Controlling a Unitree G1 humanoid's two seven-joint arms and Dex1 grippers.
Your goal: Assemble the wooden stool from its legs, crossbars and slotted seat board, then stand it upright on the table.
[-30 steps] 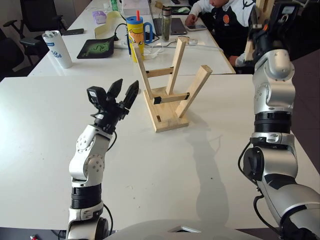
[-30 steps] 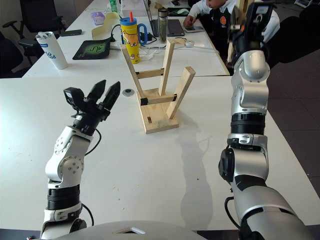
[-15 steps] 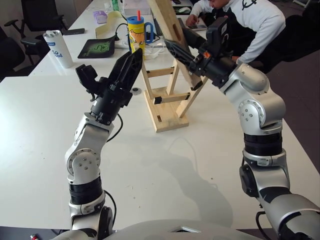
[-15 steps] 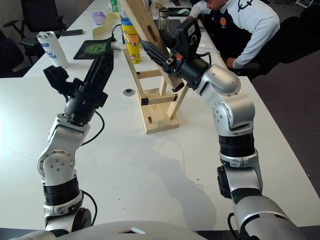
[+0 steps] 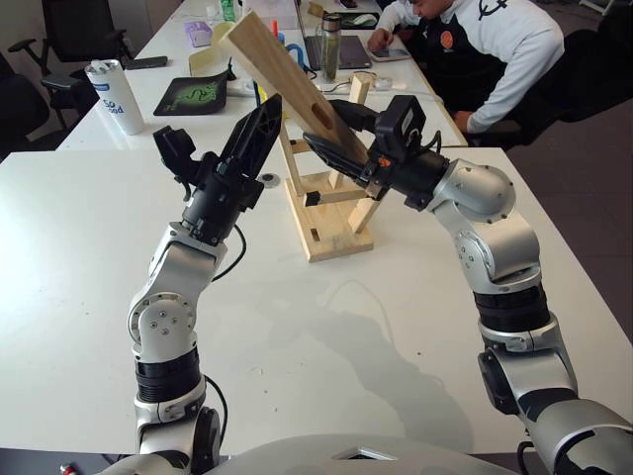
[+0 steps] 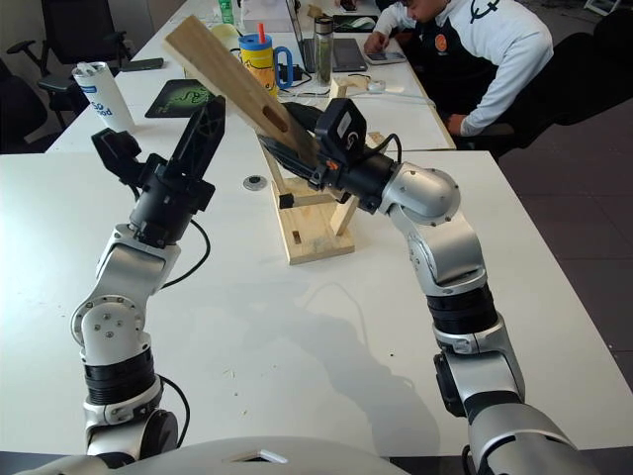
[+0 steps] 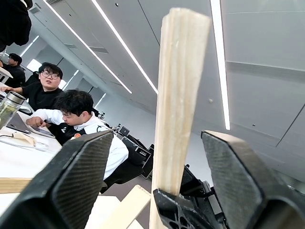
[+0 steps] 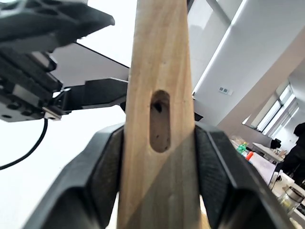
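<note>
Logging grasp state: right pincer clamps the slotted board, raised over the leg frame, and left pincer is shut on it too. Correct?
Not quite. The left pincer is open: the left wrist view shows its fingers spread, with gaps either side of the slotted board. The right pincer does clamp the board, raised over the leg frame.

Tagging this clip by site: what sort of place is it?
Probably an open-plan office or lab workspace: rows of long white tables, a black office chair behind them, and strip ceiling lights overhead.
</note>
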